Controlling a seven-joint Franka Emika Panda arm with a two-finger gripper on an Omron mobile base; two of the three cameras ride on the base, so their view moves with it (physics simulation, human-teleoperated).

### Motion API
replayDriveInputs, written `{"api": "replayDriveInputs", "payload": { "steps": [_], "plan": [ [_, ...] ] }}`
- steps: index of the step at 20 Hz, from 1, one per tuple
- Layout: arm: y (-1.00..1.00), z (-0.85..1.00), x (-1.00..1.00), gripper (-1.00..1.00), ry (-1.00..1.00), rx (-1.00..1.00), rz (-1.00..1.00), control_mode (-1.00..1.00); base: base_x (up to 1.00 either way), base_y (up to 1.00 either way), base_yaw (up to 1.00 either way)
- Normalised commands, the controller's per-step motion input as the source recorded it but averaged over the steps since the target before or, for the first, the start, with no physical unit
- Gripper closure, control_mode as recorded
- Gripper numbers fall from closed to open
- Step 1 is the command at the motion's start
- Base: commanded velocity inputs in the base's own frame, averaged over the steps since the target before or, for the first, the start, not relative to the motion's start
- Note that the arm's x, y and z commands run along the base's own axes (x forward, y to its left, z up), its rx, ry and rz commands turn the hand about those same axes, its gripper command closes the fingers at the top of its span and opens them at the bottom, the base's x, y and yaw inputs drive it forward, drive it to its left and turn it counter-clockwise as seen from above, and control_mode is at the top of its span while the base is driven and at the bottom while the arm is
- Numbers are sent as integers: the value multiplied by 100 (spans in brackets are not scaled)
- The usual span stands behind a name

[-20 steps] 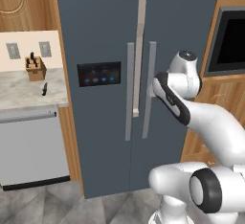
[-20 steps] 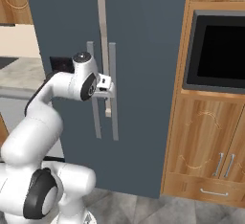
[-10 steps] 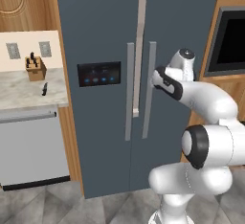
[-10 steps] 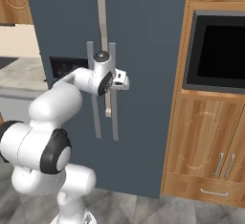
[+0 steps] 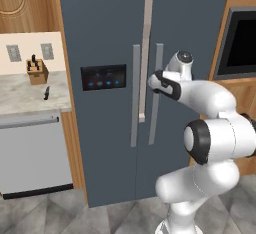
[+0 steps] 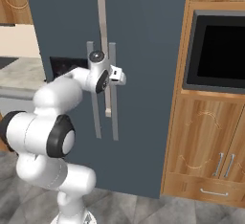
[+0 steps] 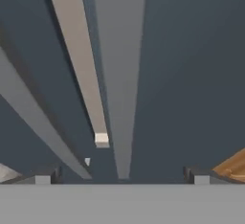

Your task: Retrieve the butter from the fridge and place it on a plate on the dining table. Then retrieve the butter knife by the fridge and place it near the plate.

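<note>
The fridge (image 5: 105,38) is showing dark slate-blue doors, with long pale grey handles (image 5: 135,95) and a black panel (image 5: 103,77) glowing with small blue lights. The butter knife (image 5: 46,93) is showing black against the counter (image 5: 25,95), whose top is looking beige-grey and marbled. The knife block (image 5: 36,71) is showing light wood with black handles. The dishwasher (image 5: 32,155) is looking plain grey, and the cabinets (image 6: 210,141) are showing warm orange-brown wood grain.

floor (image 5: 45,215): grey tile | cabinets (image 6: 206,137): wood | wall oven (image 6: 215,50): black | dishwasher (image 5: 32,155): grey, under marbled counter (image 5: 25,93)
</note>
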Motion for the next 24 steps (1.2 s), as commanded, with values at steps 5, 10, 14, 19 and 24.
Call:
{"api": "replayDriveInputs", "payload": {
  "steps": [5, 10, 14, 19, 24],
  "plan": [
    [-12, -21, 63, -100, -9, 0, 1, -100, 0, 0, 0],
    [-23, -23, 45, -100, -13, 0, 8, -100, 0, 0, 0],
    [-14, -23, 66, -100, -2, 0, 7, -100, 0, 0, 0],
    [1, -11, 81, -100, 0, 0, 0, -100, 0, 0, 0],
    [6, -6, 72, 100, 0, 0, 0, -100, 0, 0, 0]
  ]
}}
